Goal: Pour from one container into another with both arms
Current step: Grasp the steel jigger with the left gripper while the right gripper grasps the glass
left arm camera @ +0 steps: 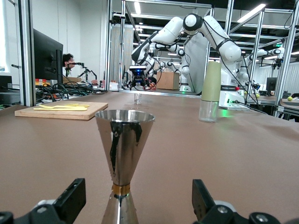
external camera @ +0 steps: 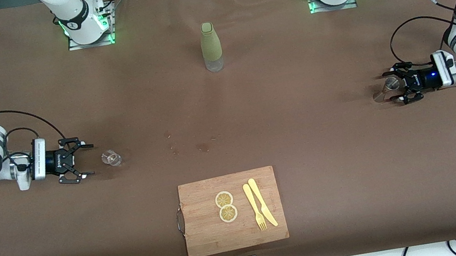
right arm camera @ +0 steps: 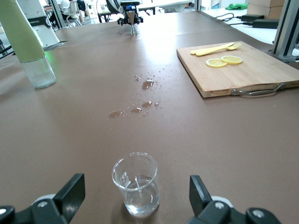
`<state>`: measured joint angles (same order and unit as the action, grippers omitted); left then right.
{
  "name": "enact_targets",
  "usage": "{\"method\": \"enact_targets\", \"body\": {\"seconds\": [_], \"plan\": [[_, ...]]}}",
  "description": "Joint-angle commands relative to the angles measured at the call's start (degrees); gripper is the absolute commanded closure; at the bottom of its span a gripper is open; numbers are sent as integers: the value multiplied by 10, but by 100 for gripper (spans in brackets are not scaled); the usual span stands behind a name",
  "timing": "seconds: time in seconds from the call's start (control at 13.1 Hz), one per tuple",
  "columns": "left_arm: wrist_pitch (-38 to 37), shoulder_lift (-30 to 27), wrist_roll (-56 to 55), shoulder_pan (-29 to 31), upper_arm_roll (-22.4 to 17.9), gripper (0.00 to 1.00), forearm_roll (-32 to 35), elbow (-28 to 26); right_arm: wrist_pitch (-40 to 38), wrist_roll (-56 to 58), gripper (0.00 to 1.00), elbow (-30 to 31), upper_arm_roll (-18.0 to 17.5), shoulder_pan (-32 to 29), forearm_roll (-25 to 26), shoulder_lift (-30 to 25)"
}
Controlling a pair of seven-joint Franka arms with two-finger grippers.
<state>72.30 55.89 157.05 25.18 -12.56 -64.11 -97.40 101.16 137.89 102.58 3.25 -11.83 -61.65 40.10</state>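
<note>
Polished steel catches the light on the jigger (left arm camera: 122, 158), a double cone pinched at a brass-coloured waist, standing upright on the brown bench (external camera: 300, 110) between the spread fingers of the left hand (external camera: 396, 90). That hand is low at the left arm's end of the bench, its black fingers (left arm camera: 70, 198) wide apart on either side of the jigger's lower cone and not pressing it.

The right hand (external camera: 84, 162) is low at the right arm's end of the bench, fingers equally wide and holding nothing. Just ahead of its fingertips stands a small clear glass (right arm camera: 136, 183), a straight-sided measuring glass with faint printed marks and a little clear liquid in its base; it stands apart from both fingers.

Farther out from the right hand's fingertips, toward the middle of the bench, lie a few wet drops (right arm camera: 145, 85). A bottle (external camera: 211, 46) with a pale green sleeve and a clear base stands upright midway between the two arm bases. A wooden cutting board (external camera: 210, 239) carries two lemon slices (external camera: 226, 206) and a yellow fork (external camera: 254, 207) and knife (external camera: 262, 202).
</note>
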Motion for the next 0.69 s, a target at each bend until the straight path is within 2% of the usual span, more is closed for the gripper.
{"method": "enact_targets", "body": {"seconds": [0.0, 0.15, 0.38, 0.61], "plan": [[11, 5, 86, -14, -7, 0, -14, -5, -15, 45, 1, -9, -6, -8, -21, 25], [11, 6, 86, -14, -7, 0, -15, -4, -23, 71, 1, -9, -5, -8, -39, 36], [10, 5, 86, -14, -7, 6, -15, -3, -30, 94, 2, -14, -5, -7, -44, 55], [10, 5, 85, -17, -6, 6, -15, -3, -30, 127, 4, -16, -5, -7, -65, 73]]}}
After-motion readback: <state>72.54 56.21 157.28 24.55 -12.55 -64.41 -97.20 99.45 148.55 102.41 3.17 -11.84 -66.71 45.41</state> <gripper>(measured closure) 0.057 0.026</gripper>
